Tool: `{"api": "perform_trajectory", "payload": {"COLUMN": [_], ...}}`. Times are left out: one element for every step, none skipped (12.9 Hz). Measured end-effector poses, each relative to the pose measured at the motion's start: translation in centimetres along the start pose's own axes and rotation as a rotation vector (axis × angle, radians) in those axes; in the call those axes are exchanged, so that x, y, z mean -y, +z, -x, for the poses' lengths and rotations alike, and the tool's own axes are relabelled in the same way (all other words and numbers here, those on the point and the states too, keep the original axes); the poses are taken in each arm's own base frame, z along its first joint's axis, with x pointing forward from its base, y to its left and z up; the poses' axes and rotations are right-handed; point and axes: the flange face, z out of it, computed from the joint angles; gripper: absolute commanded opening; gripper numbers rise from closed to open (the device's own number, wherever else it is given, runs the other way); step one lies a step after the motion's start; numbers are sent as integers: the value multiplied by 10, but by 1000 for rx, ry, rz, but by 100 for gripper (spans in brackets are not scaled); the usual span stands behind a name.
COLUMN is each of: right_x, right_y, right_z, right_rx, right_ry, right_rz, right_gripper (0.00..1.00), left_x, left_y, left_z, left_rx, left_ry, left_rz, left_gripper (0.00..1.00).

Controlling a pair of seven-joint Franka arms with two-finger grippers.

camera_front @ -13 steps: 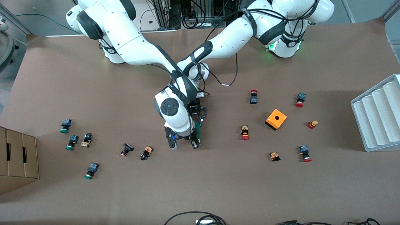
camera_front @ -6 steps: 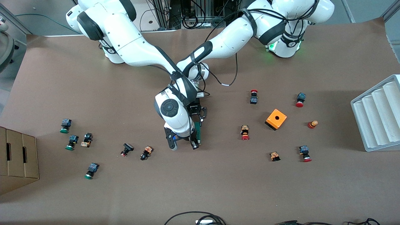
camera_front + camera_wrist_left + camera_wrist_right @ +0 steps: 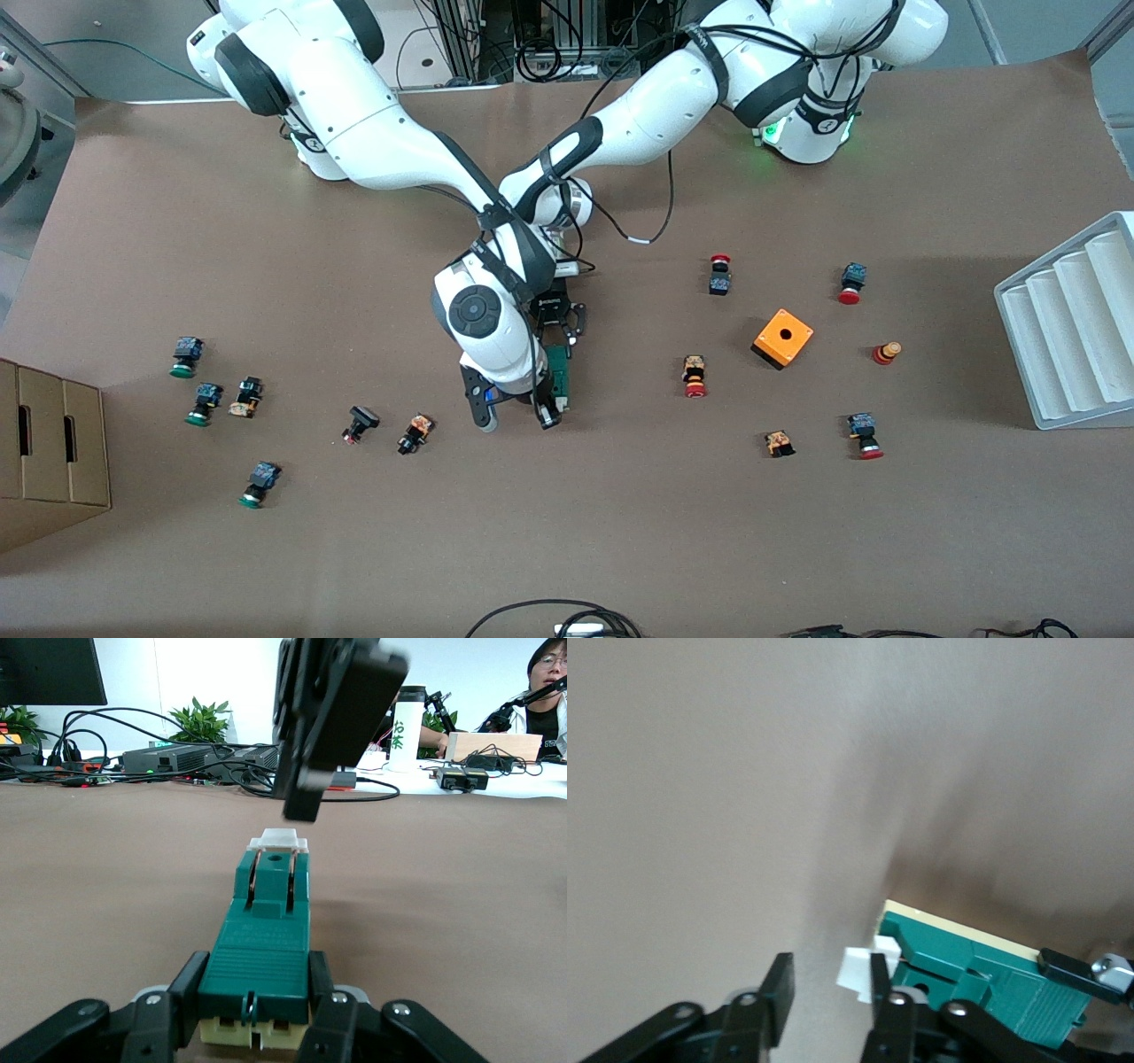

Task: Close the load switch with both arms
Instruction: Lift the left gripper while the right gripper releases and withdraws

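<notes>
The load switch (image 3: 559,369) is a narrow dark-green block lying on the brown table near its middle. My left gripper (image 3: 557,344) is shut on its cream-based end, one finger on each side (image 3: 257,988). The switch's white handle (image 3: 279,840) sits at the other end, down against the green body. My right gripper (image 3: 530,409) hangs just above that handle end and shows in the left wrist view as a dark block (image 3: 337,718). Its fingers (image 3: 780,990) stand open with nothing between them, and the handle (image 3: 858,971) lies just outside one finger.
An orange box with a hole (image 3: 782,338) and several red-capped push buttons (image 3: 695,376) lie toward the left arm's end. Green-capped buttons (image 3: 205,403) lie toward the right arm's end. A white ribbed tray (image 3: 1072,323) and a cardboard box (image 3: 49,452) stand at the table's ends.
The right gripper's fingers have parted from shut, and its hand has shifted slightly toward the right arm's end. The left gripper and the switch have stayed put.
</notes>
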Motion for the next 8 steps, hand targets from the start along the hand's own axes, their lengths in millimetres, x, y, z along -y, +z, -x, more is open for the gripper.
{"api": "perform_trajectory", "payload": {"right_x": [8, 15, 21, 24, 27, 28, 28, 27], "right_y": [-14, -30, -48, -67, -88, -109, -130, -153], "right_z": [-8, -16, -25, -34, -45, -56, -68, -79], "right_rx": [1, 3, 5, 8, 11, 15, 22, 29], "right_ry": [-13, -29, -55, -90, -132, -176, -222, -267], "right_rz": [5, 5, 8, 20, 38, 60, 85, 102], "right_gripper": [100, 100, 100, 100, 100, 100, 100, 100], "left_x": [0, 0, 1, 2, 4, 4, 5, 5], "left_y": [0, 0, -1, 0, 1, 3, 5, 6], "left_z": [0, 0, 3, 7, 8, 8, 8, 7], "left_rx": [0, 0, 10, 9, 6, 6, 9, 13], "left_ry": [0, 0, 2, 6, 6, 6, 5, 3], "left_rz": [0, 0, 2, 1, -4, -7, -8, -7], "left_gripper": [57, 79, 100, 100, 100, 100, 100, 100]}}
